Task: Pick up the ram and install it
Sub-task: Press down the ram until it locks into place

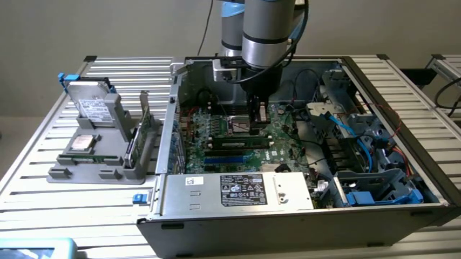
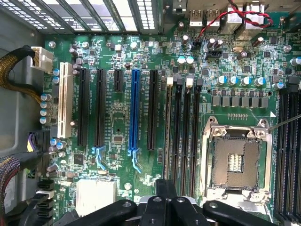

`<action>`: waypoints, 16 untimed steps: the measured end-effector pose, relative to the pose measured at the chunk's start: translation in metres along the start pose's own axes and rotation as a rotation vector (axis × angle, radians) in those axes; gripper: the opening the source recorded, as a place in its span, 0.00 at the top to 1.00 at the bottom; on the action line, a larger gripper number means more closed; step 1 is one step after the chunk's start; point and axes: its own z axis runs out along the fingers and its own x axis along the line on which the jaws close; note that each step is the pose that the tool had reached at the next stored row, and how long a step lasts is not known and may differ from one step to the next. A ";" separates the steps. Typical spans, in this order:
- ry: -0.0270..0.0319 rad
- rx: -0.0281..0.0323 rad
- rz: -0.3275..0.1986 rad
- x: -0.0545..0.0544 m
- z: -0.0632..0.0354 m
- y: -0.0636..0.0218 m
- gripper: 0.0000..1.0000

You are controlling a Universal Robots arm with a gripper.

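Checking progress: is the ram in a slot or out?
In: the ram stands on edge in the motherboard. Full seating: cannot tell.

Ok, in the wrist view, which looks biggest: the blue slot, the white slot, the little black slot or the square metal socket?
Largest to smallest:
square metal socket
blue slot
white slot
little black slot
The blue slot looks about as long as the socket, but far thinner.

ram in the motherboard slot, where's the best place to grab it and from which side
Probably the top long edge near its middle, pinched across the two flat faces, coming straight down from above. The ram stands on edge on the motherboard. It is thin and long with its lower edge buried, so only its upper edge looks free.
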 end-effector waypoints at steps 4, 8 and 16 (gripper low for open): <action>0.0002 -0.0002 0.001 0.000 0.0004 -0.0007 0.89; 0.0019 -0.0008 0.010 0.000 0.0019 -0.0051 0.89; 0.0166 -0.0031 0.037 -0.001 0.0061 -0.0067 0.89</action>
